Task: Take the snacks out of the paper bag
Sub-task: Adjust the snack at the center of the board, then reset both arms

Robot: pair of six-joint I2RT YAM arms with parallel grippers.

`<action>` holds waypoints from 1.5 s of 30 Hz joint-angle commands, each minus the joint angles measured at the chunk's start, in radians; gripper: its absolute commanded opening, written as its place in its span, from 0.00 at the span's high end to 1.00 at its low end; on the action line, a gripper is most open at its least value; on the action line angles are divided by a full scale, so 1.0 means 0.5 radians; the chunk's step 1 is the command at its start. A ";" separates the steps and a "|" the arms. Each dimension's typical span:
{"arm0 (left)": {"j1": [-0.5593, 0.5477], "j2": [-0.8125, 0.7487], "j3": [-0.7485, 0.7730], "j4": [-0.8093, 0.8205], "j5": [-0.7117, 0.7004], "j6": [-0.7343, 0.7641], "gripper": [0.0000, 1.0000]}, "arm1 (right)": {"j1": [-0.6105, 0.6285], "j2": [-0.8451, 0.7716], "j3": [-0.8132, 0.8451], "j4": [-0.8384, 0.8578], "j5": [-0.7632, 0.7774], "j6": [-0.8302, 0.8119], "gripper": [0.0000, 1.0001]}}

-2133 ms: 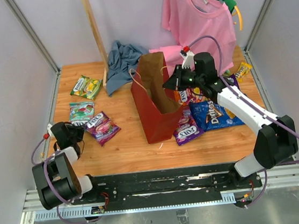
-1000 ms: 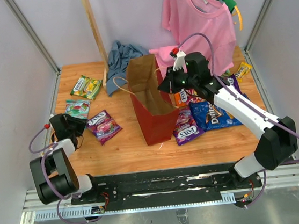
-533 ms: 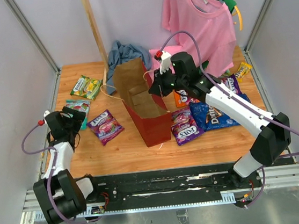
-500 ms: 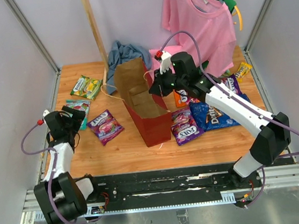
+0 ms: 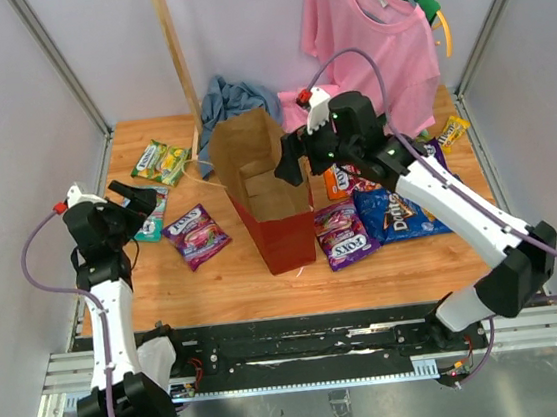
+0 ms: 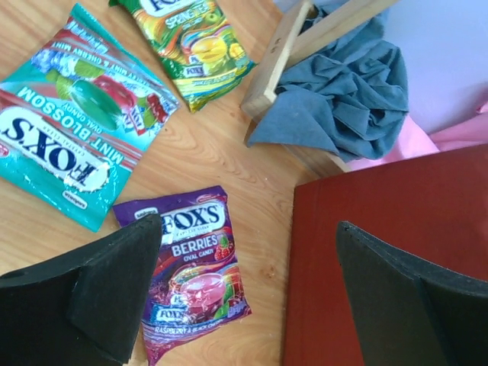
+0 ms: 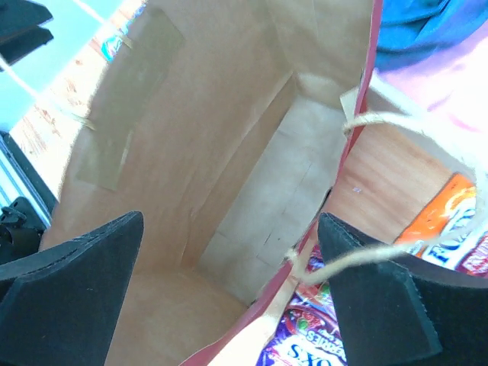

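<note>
The paper bag (image 5: 279, 231) stands upright mid-table, mouth open; its brown inside (image 7: 191, 229) shows no packets. My right gripper (image 5: 291, 165) hovers open over the bag's right rim, one finger above the inside, the other outside, with the twine handle (image 7: 385, 122) crossing it. Snacks lie on both sides: a purple packet (image 5: 194, 234), a teal one (image 5: 151, 215) and a green-yellow one (image 5: 160, 162) on the left; the blue Doritos bag (image 5: 396, 210), another purple packet (image 5: 345, 237) and an orange one (image 5: 338, 180) on the right. My left gripper (image 5: 135, 200) hangs open above the left packets, holding nothing.
A blue-grey cloth (image 5: 230, 108) lies by a wooden post (image 5: 178, 64) behind the bag. A pink shirt (image 5: 370, 37) hangs at the back right. More packets (image 5: 448, 136) sit near the right wall. Metal frame rails border the table.
My right gripper has opened and let go of the bag's rim, and the bag has shifted left. My left arm has risen and its gripper has opened wide.
</note>
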 commanded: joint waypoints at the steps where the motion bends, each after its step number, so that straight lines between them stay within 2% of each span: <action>1: 0.002 -0.132 0.125 -0.144 0.139 0.176 0.00 | 0.014 -0.241 0.222 -0.171 0.136 -0.141 0.01; 7: -0.001 -0.238 0.257 -0.215 0.362 0.249 0.00 | 0.014 -0.534 0.209 -0.247 0.285 -0.167 0.02; 12: -0.043 -0.203 0.385 -0.341 0.352 0.365 0.00 | -0.076 -0.875 -0.107 -0.055 0.397 -0.115 0.02; 15: -0.203 -0.113 0.464 -0.409 0.181 0.501 0.00 | -0.361 -1.001 -0.348 0.031 0.158 0.059 0.02; 18: -0.493 0.029 0.612 -0.586 -0.212 0.595 0.00 | -0.690 -1.015 -0.581 0.139 -0.287 0.255 0.02; 20: -0.555 0.028 0.620 -0.589 -0.312 0.586 0.00 | -0.841 -1.027 -0.776 0.244 -0.512 0.375 0.02; 21: -0.556 -0.010 0.592 -0.548 -0.309 0.569 0.00 | -0.879 -1.042 -0.868 0.264 -0.522 0.416 0.02; 24: -0.557 -0.168 0.451 -0.408 -0.241 0.560 0.00 | -0.896 -1.141 -1.097 0.236 -0.260 0.451 0.02; 27: -0.557 -0.292 0.313 -0.333 -0.269 0.542 0.00 | -0.896 -1.278 -1.297 0.220 0.130 0.423 0.02; 31: -0.557 -0.436 0.109 -0.229 -0.172 0.448 0.00 | -0.896 -1.373 -1.377 0.184 0.441 0.407 0.02; 35: -0.557 -0.588 -0.021 -0.150 -0.077 0.392 0.00 | -0.896 -1.343 -1.376 0.135 0.508 0.405 0.02; 45: -0.557 -0.551 -0.007 -0.122 -0.071 0.416 0.00 | -0.896 -1.319 -1.385 0.091 0.552 0.383 0.02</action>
